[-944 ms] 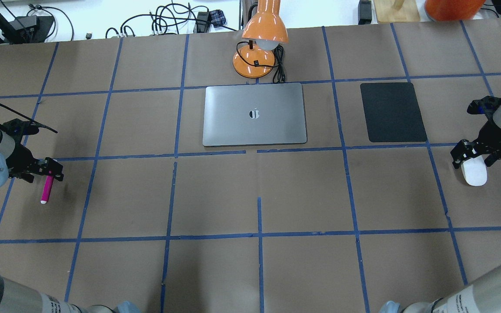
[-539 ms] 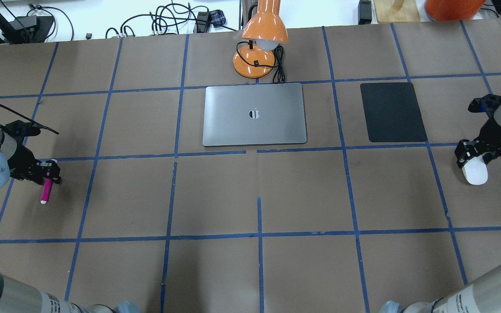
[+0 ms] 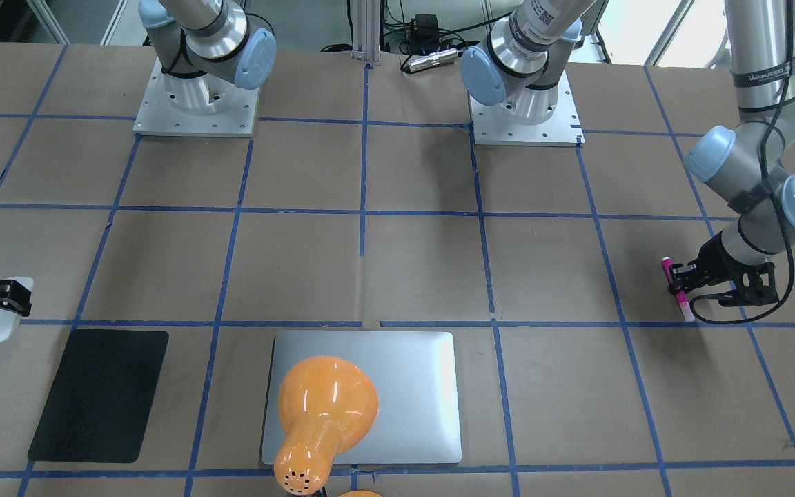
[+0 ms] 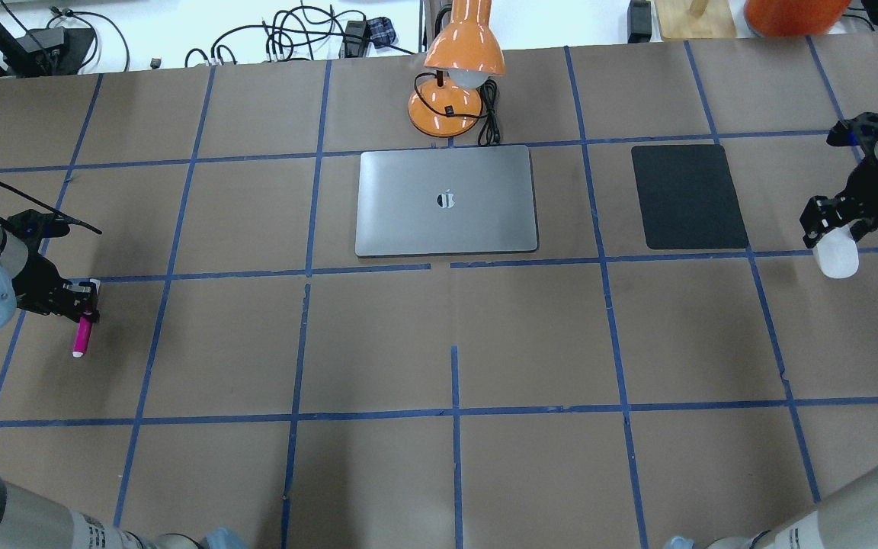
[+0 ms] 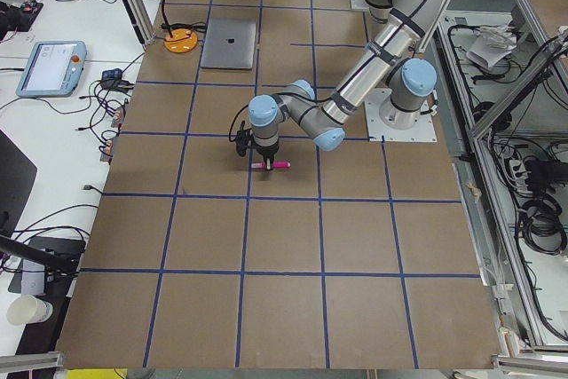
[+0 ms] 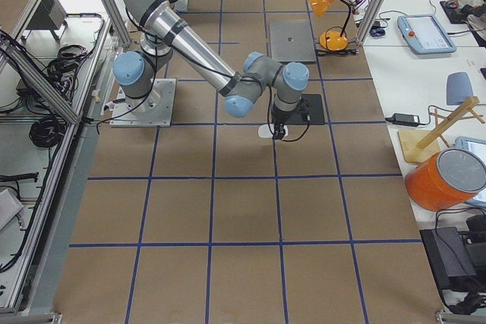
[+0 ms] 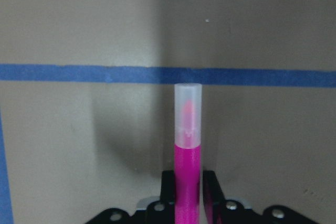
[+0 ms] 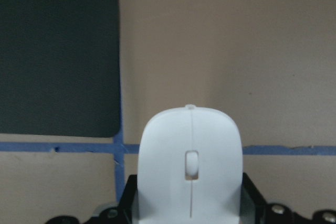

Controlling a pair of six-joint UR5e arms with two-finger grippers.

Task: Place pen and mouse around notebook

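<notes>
The magenta pen [image 4: 81, 336] is at the table's far left, whitish cap away from the robot, with my left gripper [image 4: 85, 302] shut on its middle. In the left wrist view the pen [image 7: 187, 145] juts out from between the fingers [image 7: 210, 192], over blue tape. My right gripper [image 4: 829, 227] is shut on the white mouse [image 4: 837, 257] at the far right, beside the black mat's near corner. In the right wrist view the mouse [image 8: 190, 171] fills the jaws. The silver notebook [image 4: 447, 200] lies closed at centre back, far from both grippers.
An orange desk lamp [image 4: 458, 69] with its cord stands just behind the notebook and overhangs it [image 3: 321, 407]. A thin black mat [image 4: 688, 196] lies to the notebook's right. Blue tape lines grid the brown table [image 4: 454, 343].
My left gripper has closed on the pen, which stays in place. My right gripper, shut on the mouse, has carried it away from the robot, level with the mat's near edge.
</notes>
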